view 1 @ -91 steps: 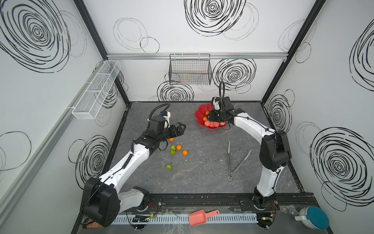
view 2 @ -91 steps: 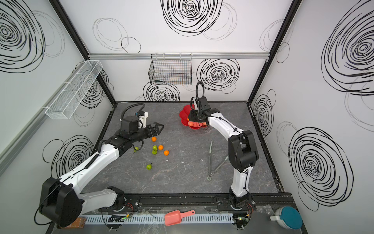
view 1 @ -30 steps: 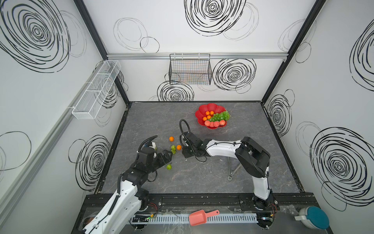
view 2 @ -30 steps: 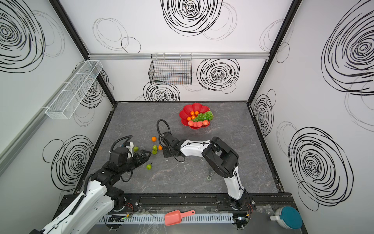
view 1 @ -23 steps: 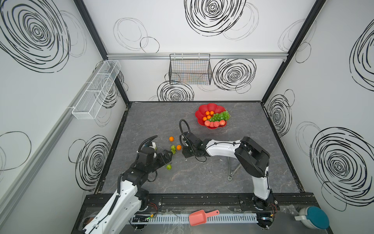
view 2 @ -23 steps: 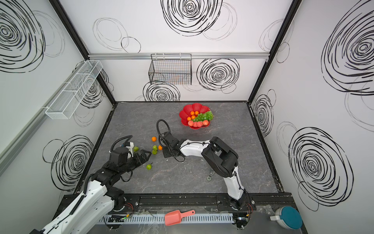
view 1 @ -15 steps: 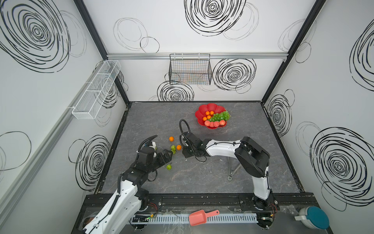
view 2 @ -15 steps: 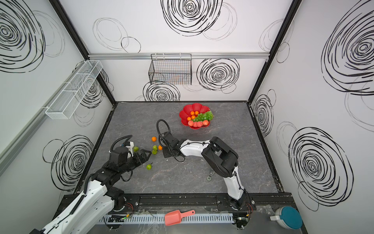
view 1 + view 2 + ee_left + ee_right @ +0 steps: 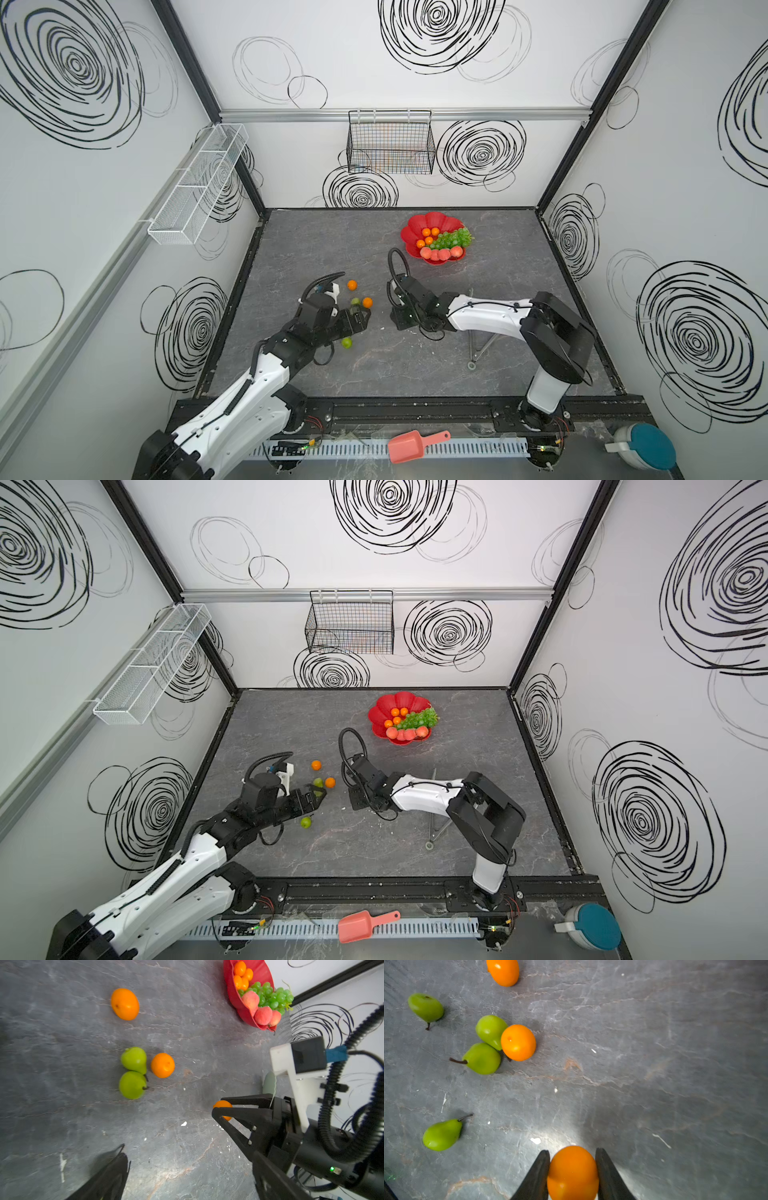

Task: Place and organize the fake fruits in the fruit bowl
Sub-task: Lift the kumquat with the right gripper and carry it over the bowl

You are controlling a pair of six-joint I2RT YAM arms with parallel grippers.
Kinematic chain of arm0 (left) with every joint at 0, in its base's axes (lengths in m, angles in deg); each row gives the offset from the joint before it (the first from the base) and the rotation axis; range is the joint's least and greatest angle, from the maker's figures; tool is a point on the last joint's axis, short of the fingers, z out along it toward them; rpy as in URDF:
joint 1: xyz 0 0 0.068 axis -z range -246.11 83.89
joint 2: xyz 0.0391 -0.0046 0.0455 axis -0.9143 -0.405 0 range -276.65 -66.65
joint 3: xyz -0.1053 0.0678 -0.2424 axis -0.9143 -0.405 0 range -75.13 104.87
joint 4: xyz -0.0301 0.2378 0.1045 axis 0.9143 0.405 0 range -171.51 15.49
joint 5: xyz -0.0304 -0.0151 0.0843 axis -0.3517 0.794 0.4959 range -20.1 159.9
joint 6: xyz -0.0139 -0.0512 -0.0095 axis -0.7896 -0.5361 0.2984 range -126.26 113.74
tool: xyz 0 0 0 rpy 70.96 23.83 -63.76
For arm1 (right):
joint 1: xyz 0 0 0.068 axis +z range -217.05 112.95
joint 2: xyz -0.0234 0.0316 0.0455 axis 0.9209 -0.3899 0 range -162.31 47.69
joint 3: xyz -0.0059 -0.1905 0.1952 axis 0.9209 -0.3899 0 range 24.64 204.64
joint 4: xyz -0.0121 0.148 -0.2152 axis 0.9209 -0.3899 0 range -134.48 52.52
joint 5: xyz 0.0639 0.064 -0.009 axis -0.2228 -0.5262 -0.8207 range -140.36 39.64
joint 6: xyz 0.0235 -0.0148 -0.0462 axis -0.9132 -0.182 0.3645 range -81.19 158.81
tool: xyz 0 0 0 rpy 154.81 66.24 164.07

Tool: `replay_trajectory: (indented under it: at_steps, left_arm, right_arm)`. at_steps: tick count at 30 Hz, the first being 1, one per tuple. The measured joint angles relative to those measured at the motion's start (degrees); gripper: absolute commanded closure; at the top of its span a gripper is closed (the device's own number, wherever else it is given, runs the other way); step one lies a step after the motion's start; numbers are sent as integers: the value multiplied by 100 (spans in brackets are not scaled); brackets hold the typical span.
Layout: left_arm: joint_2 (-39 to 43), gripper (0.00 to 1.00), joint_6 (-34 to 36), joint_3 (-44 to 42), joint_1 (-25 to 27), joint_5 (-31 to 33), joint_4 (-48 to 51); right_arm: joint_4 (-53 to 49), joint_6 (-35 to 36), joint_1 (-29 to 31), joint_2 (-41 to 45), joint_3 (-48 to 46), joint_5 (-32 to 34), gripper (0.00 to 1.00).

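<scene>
The red fruit bowl (image 9: pixel 415 222) (image 9: pixel 380 712) at the back holds oranges, green grapes (image 9: pixel 455 237) and peaches (image 9: pixel 440 252). My right gripper (image 9: pixel 572 1152) (image 9: pixel 397 320) is low over the table's middle, shut on an orange (image 9: pixel 572 1172) (image 9: pixel 222 1109). Loose on the table to its left lie two oranges (image 9: pixel 352 285) (image 9: pixel 367 302) and several green pears (image 9: pixel 481 1058) (image 9: pixel 441 1134) (image 9: pixel 346 342). My left gripper (image 9: pixel 361 318) (image 9: pixel 187 1184) hovers open beside those fruits with nothing between its fingers, and it hides part of them in both top views.
Metal tongs (image 9: pixel 478 349) lie on the table under the right arm. A black wire basket (image 9: pixel 390 143) hangs on the back wall and a white mesh shelf (image 9: pixel 199 183) on the left wall. A pink scoop (image 9: pixel 409 444) rests on the front rail.
The right gripper came from the bowl down to the table's middle, and over the last second its jaws have narrowed onto an orange. The left arm drew back toward the front and now moves forward and to the right again.
</scene>
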Motion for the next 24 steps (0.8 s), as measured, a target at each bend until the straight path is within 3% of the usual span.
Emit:
replay_trajectory:
  at_steps: [10,24]
  left_arm:
    - [-1054,4,15,745,846,660,-481]
    - [-2605,4,660,2435,787,745,-817]
  right_arm:
    - [2,15,-966,861,-645,-120,65]
    - [-120,306,-2232,1270,-481,-634,65]
